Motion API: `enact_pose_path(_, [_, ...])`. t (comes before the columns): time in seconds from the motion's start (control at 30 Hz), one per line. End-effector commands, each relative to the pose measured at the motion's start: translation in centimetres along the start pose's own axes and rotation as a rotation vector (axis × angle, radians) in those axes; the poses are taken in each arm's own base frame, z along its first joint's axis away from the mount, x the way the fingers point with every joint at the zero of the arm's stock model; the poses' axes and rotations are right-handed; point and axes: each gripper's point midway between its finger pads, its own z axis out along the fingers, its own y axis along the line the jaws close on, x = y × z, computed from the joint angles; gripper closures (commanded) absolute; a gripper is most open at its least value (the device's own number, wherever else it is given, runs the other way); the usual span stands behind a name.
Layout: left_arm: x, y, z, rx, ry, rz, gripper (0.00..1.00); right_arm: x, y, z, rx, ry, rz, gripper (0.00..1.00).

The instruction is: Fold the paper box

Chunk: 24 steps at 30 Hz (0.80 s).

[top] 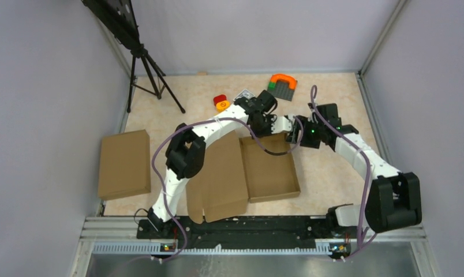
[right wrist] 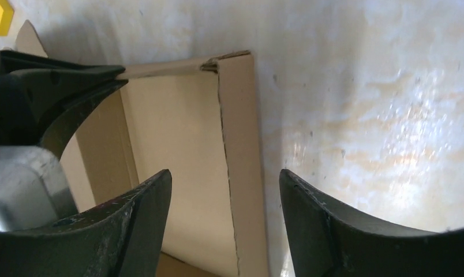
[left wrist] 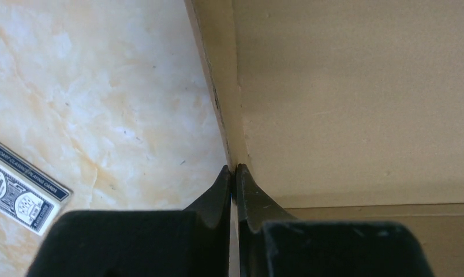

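The brown paper box [top: 270, 170] lies open as a shallow tray mid-table, its lid panel [top: 218, 179] spread flat to the left. My left gripper [top: 259, 127] is at the tray's far left corner. In the left wrist view it [left wrist: 234, 169] is shut on the thin upright box wall [left wrist: 224, 115]. My right gripper [top: 291, 135] is at the far right corner. In the right wrist view it [right wrist: 225, 176] is open and straddles the side wall [right wrist: 241, 144] without touching it. The left gripper's fingers [right wrist: 56, 86] show at the left of that view.
A second flat cardboard box [top: 124, 164] lies at the left. A tripod [top: 152, 72] stands at the back left. A red-and-yellow piece [top: 220, 102], a card deck [top: 244, 93] [left wrist: 22, 187] and an orange, green and grey block set [top: 283, 85] lie behind the arms.
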Motion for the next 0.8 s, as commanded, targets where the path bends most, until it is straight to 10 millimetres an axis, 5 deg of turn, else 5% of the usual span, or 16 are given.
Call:
enact_pose_path(0.0, [-1.6, -0.6, -1.2, -0.011, -0.028, 0.074, 0.97, -0.3, 1.3, -1.5, -0.058, -0.088, 0.045, 0.36])
enact_pose_path(0.17, [-2.3, -1.3, -0.6, 0.003, -0.040, 0.084, 0.98, 1.8, 0.8, -0.3, -0.073, -0.055, 0.083, 0.54])
enact_pose_path(0.47, [-3.0, -1.9, -0.3, 0.013, -0.055, 0.071, 0.94, 3.6, -0.2, 0.6, -0.066, -0.057, 0.128, 0.64])
enact_pose_path(0.77, [-4.9, -0.4, -2.1, -0.058, -0.095, -0.019, 0.56, 4.3, -1.2, 1.1, -0.026, -0.048, 0.160, 0.78])
